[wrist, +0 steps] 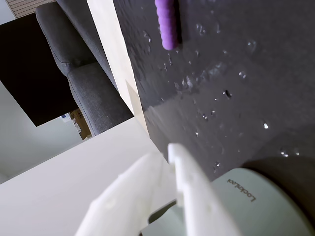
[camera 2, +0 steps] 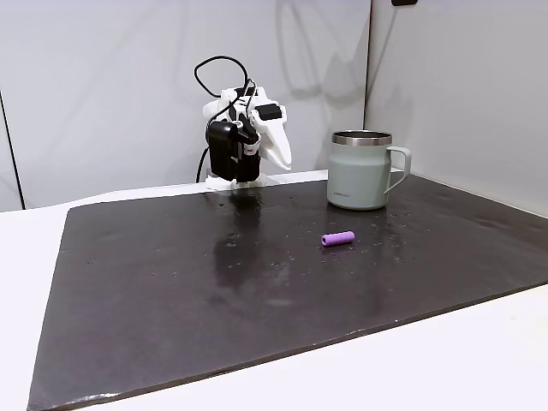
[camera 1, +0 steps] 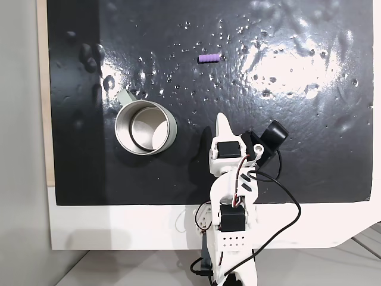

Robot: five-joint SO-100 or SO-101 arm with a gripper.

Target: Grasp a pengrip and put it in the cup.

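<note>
Claw (camera 1: 223, 122) clenched, empty, raised above the mat (camera 1: 309, 155); pengrip (camera 1: 209, 58) lies on the mat at 12 o'clock from the claw in the top-down fixed view, well apart, long axis 3–9; cup (camera 1: 144, 127) upright at 9 o'clock; in the wrist view pengrip is cut off at top edge.

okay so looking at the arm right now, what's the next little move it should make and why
Probably reach the claw forward over the mat toward the pengrip, opening on the way. The arm sits folded back near its base with the claw shut and empty. The pengrip lies alone on the mat, well ahead of it and apart from the cup.
</note>
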